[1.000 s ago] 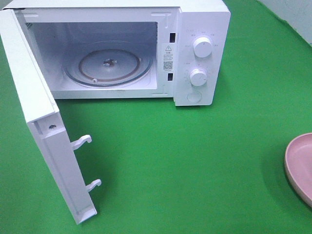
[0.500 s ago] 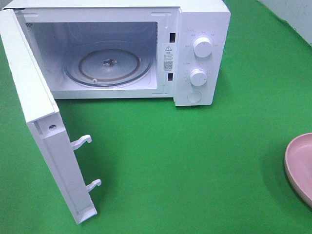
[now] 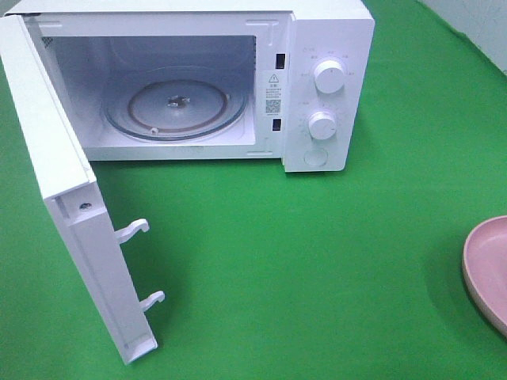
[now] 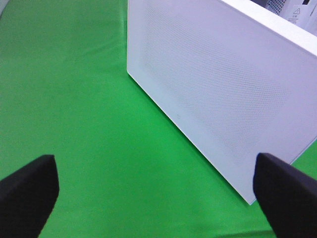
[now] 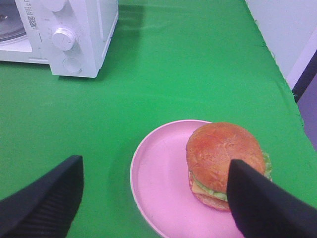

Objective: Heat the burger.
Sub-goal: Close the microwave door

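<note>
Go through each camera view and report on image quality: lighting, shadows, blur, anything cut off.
Exterior high: even, bright light, sharp; the microwave casts a soft shadow on the cloth, and the pink plate is cropped at the frame edge. Left wrist: the open door looks washed out and bluish; the left gripper fingertips are dark blurs. Right wrist: the burger is fairly sharp; the right gripper fingers are blurred.

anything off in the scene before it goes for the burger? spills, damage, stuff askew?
Nothing stands out. The microwave door is open, its glass turntable bare and seated flat. The burger sits intact on the pink plate, off-centre. No spills on the green cloth.
</note>
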